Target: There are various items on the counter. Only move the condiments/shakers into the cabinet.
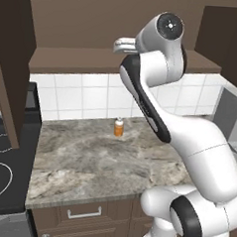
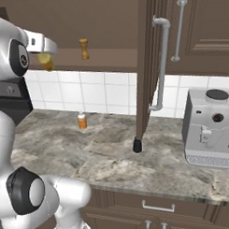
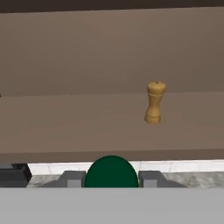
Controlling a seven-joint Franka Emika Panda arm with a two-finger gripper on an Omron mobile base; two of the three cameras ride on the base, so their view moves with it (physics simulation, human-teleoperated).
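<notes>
My claw (image 3: 111, 178) clamped on yellow squeeze bottle (image 2: 46, 61), raised before cabinet shelf (image 3: 87, 127) front edge. Wooden shaker (image 3: 154, 102) upright mid-shelf. Black shaker (image 2: 137, 145) and orange bottle (image 1: 119, 127) on counter (image 1: 88, 158).

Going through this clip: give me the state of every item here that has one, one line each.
Gripper: shut on the yellow squeeze bottle, raised at the cabinet shelf's front edge.
Yellow squeeze bottle: held, off the counter, not yet on the shelf.
Wooden shaker: upright on the cabinet shelf.
Black shaker: upright on the counter.
Orange bottle: upright on the counter by the tiled wall.
Cabinet door: open.
</notes>
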